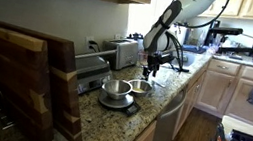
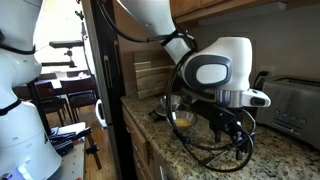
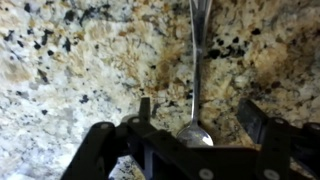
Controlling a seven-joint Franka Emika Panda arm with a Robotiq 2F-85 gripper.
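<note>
overhead, the gripper (image 3: 197, 108) hangs with jaws apart astride a spoon (image 3: 197, 55) lying flat on the granite counter (image 3: 70, 60), not yet grasped.

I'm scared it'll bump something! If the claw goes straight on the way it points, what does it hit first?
Probably the spoon, lying on the speckled counter right under the open claw; how close is unclear.

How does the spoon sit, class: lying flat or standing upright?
Lying flat: the spoon stretches full length along the granite counter in the wrist view.
</note>
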